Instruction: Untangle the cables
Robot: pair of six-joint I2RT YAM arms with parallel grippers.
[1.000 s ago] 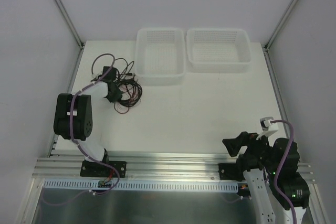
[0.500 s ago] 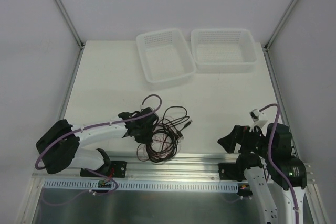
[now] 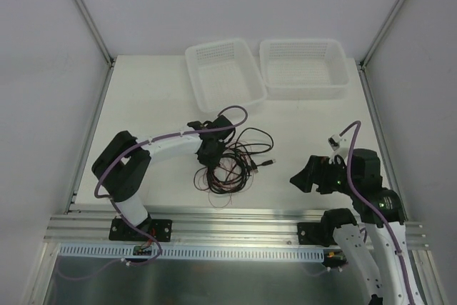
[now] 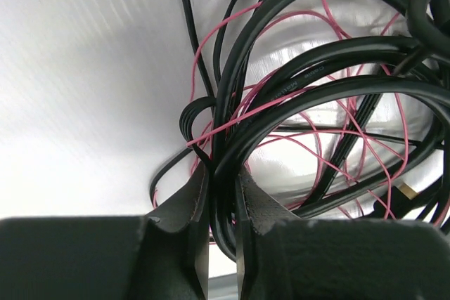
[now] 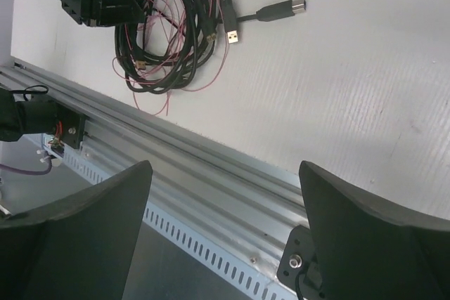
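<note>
The cables (image 3: 232,166) are a tangle of black wires with plug ends and fine red wires on the white table near its front middle. My left gripper (image 3: 212,153) is shut on a few black strands at the tangle's left side. In the left wrist view the strands (image 4: 281,89) run down between my closed fingers (image 4: 190,223). My right gripper (image 3: 303,176) is open and empty, apart from the tangle on its left, above the front rail. The right wrist view shows the cables (image 5: 176,26) at upper left with two USB plugs (image 5: 281,10).
Two white mesh baskets (image 3: 223,76) (image 3: 303,68) stand at the back of the table. The metal front rail (image 3: 228,219) runs along the near edge, also in the right wrist view (image 5: 211,194). Purple arm cables loop over both arms.
My left gripper carried the tangle from the back left toward the front, then a little back and to the right. My right arm sank and moved left. The left basket is skewed.
</note>
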